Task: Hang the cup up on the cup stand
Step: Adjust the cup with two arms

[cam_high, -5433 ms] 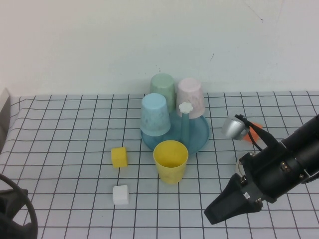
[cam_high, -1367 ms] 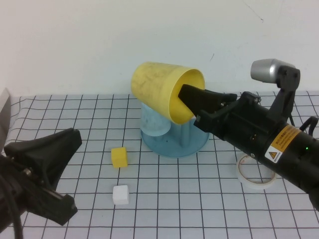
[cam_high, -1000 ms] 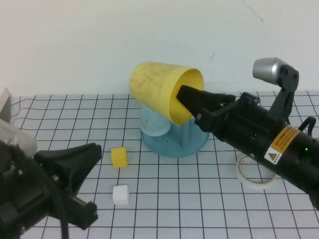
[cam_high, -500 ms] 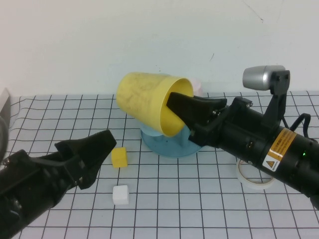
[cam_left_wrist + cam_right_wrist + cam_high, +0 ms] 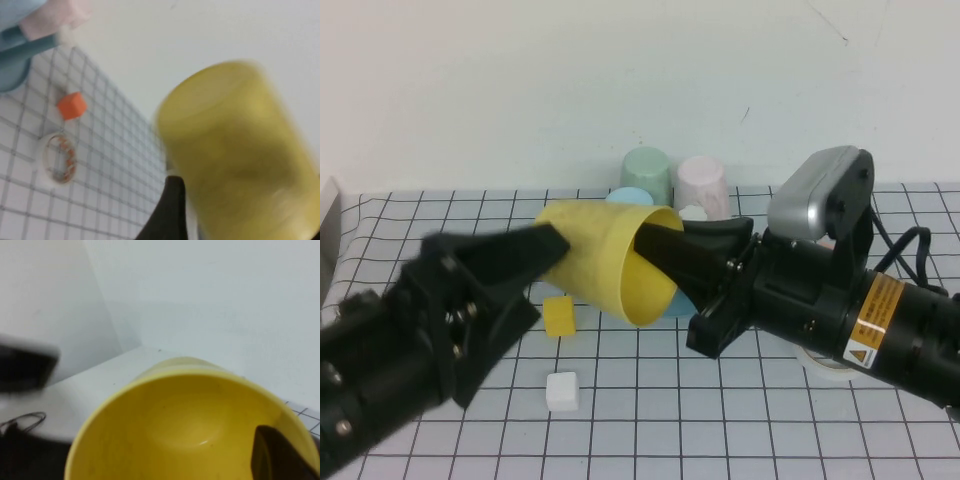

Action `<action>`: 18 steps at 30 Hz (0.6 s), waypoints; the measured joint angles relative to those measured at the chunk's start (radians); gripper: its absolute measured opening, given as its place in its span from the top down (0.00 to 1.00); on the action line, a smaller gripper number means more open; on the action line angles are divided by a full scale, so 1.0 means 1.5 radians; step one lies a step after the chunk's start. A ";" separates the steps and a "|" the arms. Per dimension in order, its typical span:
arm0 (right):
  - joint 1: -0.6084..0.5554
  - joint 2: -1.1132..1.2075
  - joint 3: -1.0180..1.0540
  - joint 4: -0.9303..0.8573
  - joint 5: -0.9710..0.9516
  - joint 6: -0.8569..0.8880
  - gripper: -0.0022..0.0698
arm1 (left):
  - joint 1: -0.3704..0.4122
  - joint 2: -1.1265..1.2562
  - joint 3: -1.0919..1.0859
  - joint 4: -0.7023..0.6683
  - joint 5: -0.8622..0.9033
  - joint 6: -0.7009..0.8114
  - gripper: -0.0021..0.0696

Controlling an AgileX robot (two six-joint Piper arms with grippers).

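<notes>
the yellow cup (image 5: 610, 265) is held on its side above the table, in front of the teal cup stand (image 5: 692, 292). the right gripper (image 5: 665, 255) pinches its rim, one finger inside. the left gripper (image 5: 535, 255) reaches its closed end, jaws spread, gripping nothing. this looks like a handover; next, the left jaws need to close around the cup.

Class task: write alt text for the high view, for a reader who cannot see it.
The right gripper holds the yellow cup on its side in the air, one finger inside its mouth, while the left gripper reaches for its base. Behind stands the teal cup stand with three upturned cups.
</notes>
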 joint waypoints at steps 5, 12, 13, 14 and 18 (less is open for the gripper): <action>0.000 0.000 0.000 -0.016 -0.037 -0.012 0.95 | 0.000 0.000 -0.034 0.000 -0.007 0.004 0.06; 0.000 0.000 0.000 0.006 -0.118 -0.113 0.95 | 0.000 0.003 -0.036 0.000 -0.033 -0.012 0.06; 0.000 0.000 0.000 0.000 -0.123 -0.129 0.95 | 0.000 0.003 -0.036 0.000 -0.036 -0.017 0.06; 0.000 0.000 0.000 -0.004 -0.125 -0.142 0.95 | 0.000 0.006 -0.036 0.000 -0.038 -0.024 0.06; 0.000 0.000 0.000 -0.032 -0.128 -0.179 0.95 | 0.000 0.018 -0.036 0.000 -0.029 -0.030 0.06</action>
